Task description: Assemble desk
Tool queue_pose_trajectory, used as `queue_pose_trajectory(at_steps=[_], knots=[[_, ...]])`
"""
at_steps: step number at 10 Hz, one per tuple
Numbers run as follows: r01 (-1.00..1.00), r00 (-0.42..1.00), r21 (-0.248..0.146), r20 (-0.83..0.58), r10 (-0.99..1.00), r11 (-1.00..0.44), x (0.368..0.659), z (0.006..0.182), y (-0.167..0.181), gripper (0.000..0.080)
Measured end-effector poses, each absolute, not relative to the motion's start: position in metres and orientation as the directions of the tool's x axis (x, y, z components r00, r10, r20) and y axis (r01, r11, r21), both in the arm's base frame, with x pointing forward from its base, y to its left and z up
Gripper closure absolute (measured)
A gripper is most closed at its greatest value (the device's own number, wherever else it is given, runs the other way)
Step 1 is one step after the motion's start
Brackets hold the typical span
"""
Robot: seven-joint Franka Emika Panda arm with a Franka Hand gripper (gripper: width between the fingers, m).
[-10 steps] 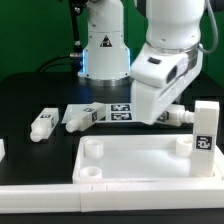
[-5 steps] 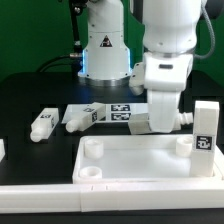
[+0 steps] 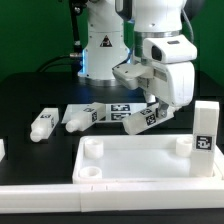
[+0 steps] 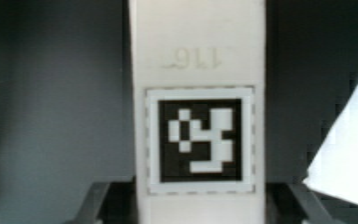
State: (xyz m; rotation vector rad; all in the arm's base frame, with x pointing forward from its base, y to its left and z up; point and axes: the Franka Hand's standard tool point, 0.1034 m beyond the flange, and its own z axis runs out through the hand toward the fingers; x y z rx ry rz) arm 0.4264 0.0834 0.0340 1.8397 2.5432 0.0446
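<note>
The white tabletop (image 3: 130, 152) lies rim up at the front, with round sockets at its corners. A white leg (image 3: 141, 119) with a black-and-white tag hangs tilted just above the black table behind the tabletop, and my gripper (image 3: 152, 108) is shut on it. In the wrist view that leg (image 4: 197, 70) fills the middle, its tag facing the camera, and the dark fingers (image 4: 108, 203) press its sides at my gripper (image 4: 197, 205). Another leg (image 3: 204, 128) stands upright at the tabletop's corner on the exterior view's right.
Two loose legs (image 3: 42, 124) (image 3: 84, 116) lie on the black table toward the exterior view's left. The marker board (image 3: 116, 108) lies flat behind the held leg. The robot base (image 3: 104, 50) stands at the back. A white piece shows at the left edge (image 3: 2, 150).
My gripper has turned, and the leg it holds has turned with it and now hangs tilted. The other parts have not moved.
</note>
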Motion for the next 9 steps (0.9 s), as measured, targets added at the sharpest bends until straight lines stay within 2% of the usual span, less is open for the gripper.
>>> queue_pose_trajectory(at_steps=[1,2,4,5,6,9], knots=[[0.935,-0.353,0.021,0.005,0.936,0.353,0.426,0.033,0.082,0.0514],[0.869,-0.492,0.055,-0.015,0.871,0.492,0.426,0.031,0.089,0.0514],[0.695,-0.703,0.158,-0.056,0.709,0.702,0.420,0.025,0.114,0.0514],[0.652,-0.740,0.179,-0.060,0.670,0.736,0.417,0.020,0.117,0.0514],[0.600,-0.785,0.170,-0.061,0.616,0.782,0.413,0.013,0.115,0.0514],[0.531,-0.834,0.166,-0.072,0.547,0.831,0.413,0.013,0.114,0.0514]])
